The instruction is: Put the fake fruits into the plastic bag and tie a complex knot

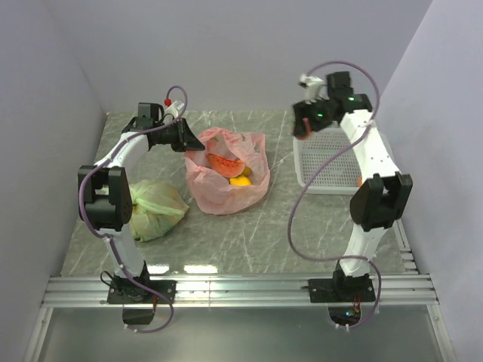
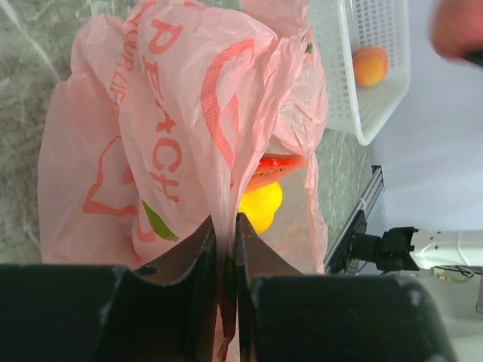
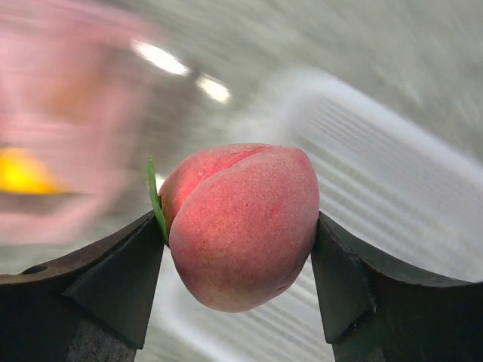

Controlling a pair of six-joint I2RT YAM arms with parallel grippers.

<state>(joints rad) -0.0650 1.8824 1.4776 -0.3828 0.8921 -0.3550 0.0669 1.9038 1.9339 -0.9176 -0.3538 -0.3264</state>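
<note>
A: What's the setting?

B: A grey, marble-veined table boxed in by plain pale lilac walls. From above, a white slatted basket sits at two o'clock and a pale green bag at eight o'clock.

A: And the plastic bag?

B: The plastic bag lies near the middle, slightly toward eleven o'clock. It is thin, crinkled and salmon-pink with darker pink printing. Its mouth gapes upward. Inside lie a red watermelon slice and a yellow fruit touching its five o'clock side. An orange fruit sits in the basket.

A: The grippers?

B: The left gripper is at the bag's ten o'clock rim, jaws pressed nearly together, pinching a fold of the pink film. The right gripper hangs above the basket's eleven o'clock corner. Its jaws are spread wide but clamped on either side of a pink-red peach with a small green leaf. Everything behind the peach in that wrist view is blurred.
</note>
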